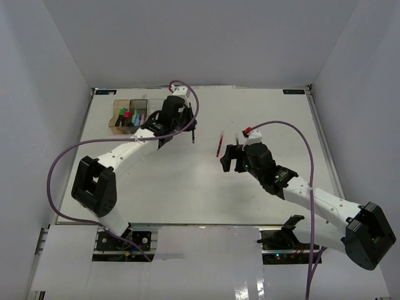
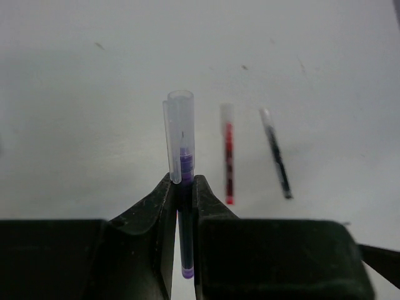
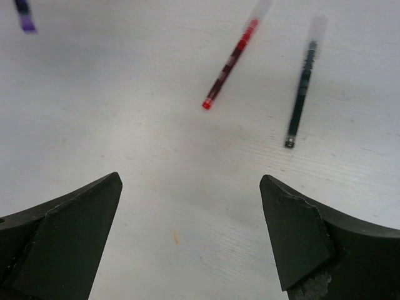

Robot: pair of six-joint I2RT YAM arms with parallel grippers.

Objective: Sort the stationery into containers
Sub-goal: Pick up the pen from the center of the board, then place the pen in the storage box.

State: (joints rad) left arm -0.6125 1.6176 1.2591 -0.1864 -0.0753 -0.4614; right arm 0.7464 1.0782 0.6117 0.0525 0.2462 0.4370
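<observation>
The left end effector, clenched on the purple pen just right of the containers, should lower it lengthwise into one bin before releasing, while the right end effector hangs released above the tabletop.

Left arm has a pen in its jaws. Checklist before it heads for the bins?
1. Grip: left gripper shut on the thin purple pen with a clear cap, on the barrel below the cap: ok.
2. Pen lifted off the white table: ok.
3. Right gripper open and empty: ok.
4. All stationery sorted: thin red pen and thin black pen lie loose on the table: not ok.
5. Room for the pen in the row of translucent plastic bins: cannot tell, the row is partly hidden in the top view.
</observation>
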